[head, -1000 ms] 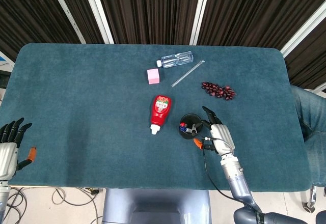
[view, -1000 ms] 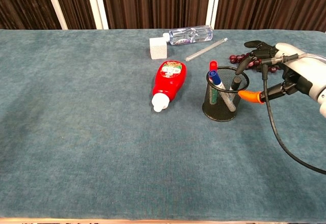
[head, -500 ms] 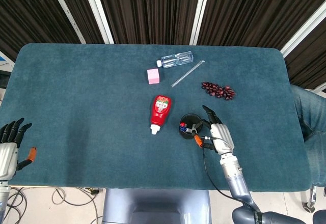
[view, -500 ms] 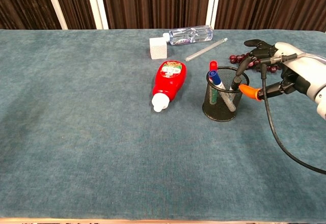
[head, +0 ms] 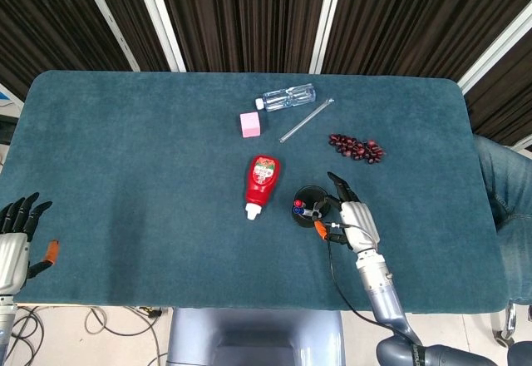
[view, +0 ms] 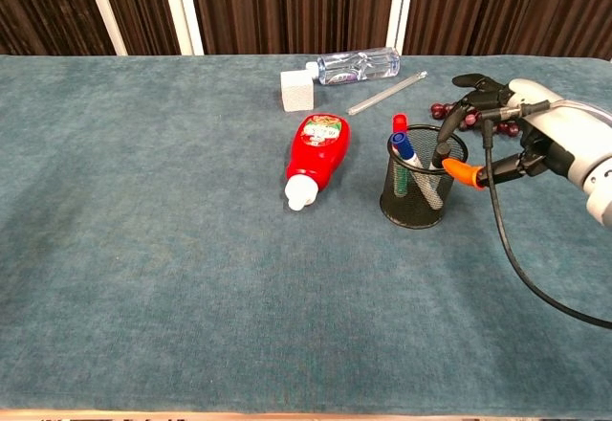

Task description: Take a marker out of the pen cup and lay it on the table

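The black mesh pen cup (view: 417,189) (head: 309,203) stands upright right of centre. It holds a red-capped marker (view: 400,122), a blue-capped marker (view: 400,141) and a black marker (view: 438,160). My right hand (view: 535,134) (head: 356,215) is just right of the cup with its fingers spread. One dark finger reaches over the rim by the black marker's top, and the orange thumb tip (view: 460,170) sits at the rim's right side. No marker is lifted. My left hand (head: 14,245) hangs with spread fingers off the table's near left corner, holding nothing.
A red ketchup bottle (view: 316,158) lies left of the cup. Behind it are a pink cube (view: 296,89), a clear water bottle (view: 359,64), a clear tube (view: 387,93) and dark red grapes (head: 356,146). The hand's black cable (view: 516,268) trails to the right.
My right hand has edged left toward the cup; its thumb tip and finger now sit at the rim by the black marker. The left hand has hardly moved.
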{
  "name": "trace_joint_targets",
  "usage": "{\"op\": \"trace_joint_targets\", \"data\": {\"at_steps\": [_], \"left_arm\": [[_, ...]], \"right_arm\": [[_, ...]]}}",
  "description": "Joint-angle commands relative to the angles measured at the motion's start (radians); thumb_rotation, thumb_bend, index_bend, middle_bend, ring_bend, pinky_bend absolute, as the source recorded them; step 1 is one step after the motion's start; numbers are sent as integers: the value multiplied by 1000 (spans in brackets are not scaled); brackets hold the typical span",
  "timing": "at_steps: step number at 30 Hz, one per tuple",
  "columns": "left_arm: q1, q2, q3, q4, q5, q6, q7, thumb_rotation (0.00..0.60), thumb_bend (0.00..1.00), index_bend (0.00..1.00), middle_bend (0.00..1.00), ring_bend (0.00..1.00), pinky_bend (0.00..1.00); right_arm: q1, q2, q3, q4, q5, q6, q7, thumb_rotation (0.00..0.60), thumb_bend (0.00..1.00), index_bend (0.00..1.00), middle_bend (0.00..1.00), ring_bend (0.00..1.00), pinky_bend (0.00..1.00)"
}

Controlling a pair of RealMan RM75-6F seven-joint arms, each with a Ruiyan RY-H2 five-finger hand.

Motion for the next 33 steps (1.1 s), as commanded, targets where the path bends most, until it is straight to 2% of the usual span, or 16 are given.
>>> {"op": "trace_joint_targets", "data": {"at_steps": [1, 33], "left_arm": [[0, 0, 0, 0, 0, -1, 0, 600, 405, 150, 34, 28, 73], [0, 1, 1, -2, 0, -1, 4, 600, 405, 150, 34, 29, 77]], "right_arm": [[0, -2, 0, 1, 1, 0, -1, 600, 430, 480, 0, 0, 170], [4, -25, 6, 14, 4, 6, 13, 600, 442, 531, 0, 0, 170]]}}
